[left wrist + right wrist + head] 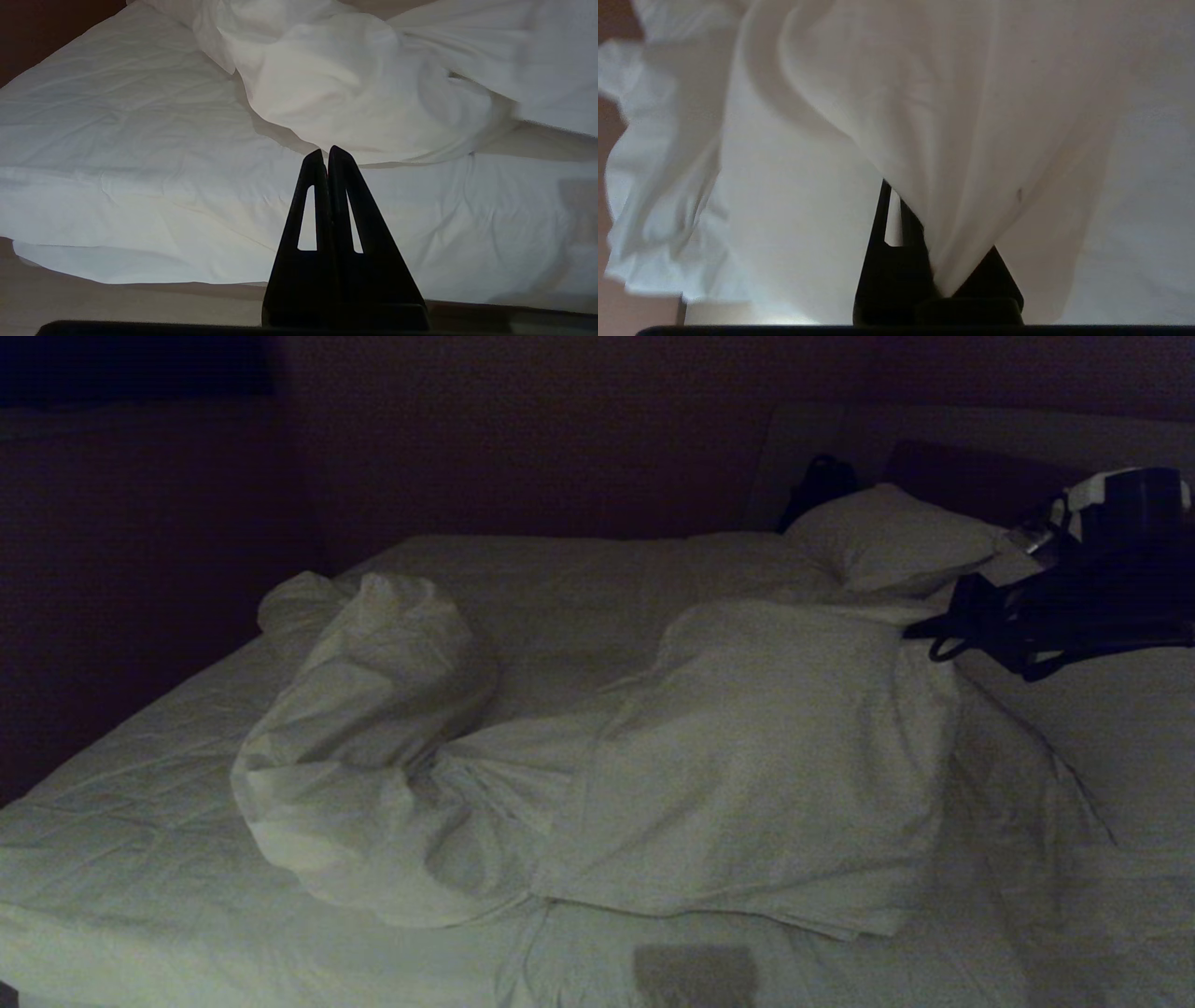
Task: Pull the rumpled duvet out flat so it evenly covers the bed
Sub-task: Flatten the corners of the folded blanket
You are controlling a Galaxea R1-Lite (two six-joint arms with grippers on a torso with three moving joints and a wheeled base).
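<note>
Closest to the foot of the bed [121, 859], the left hand [327, 156] hangs low with its fingers pressed together on nothing, parked just off the mattress edge over bare fitted sheet [117, 140]. Past it the duvet [747, 756] lies heaped across the middle of the bed, one end twisted into a fat roll [364, 709] toward the left side, the rest folded back on itself so the sheet shows all around. Farther up on the right, near the pillow [887, 537], the right hand [943, 639] is raised above the mattress, clenched on a pinch of duvet cloth that drapes over its fingers [889, 219] in the wrist view. The duvet looks soft, puffy and light for its bulk, likely to stretch and sag rather than slide as one piece, and a thin pinch may slip. An edge or corner seems the better hold; the twisted roll probably needs its own pull.
</note>
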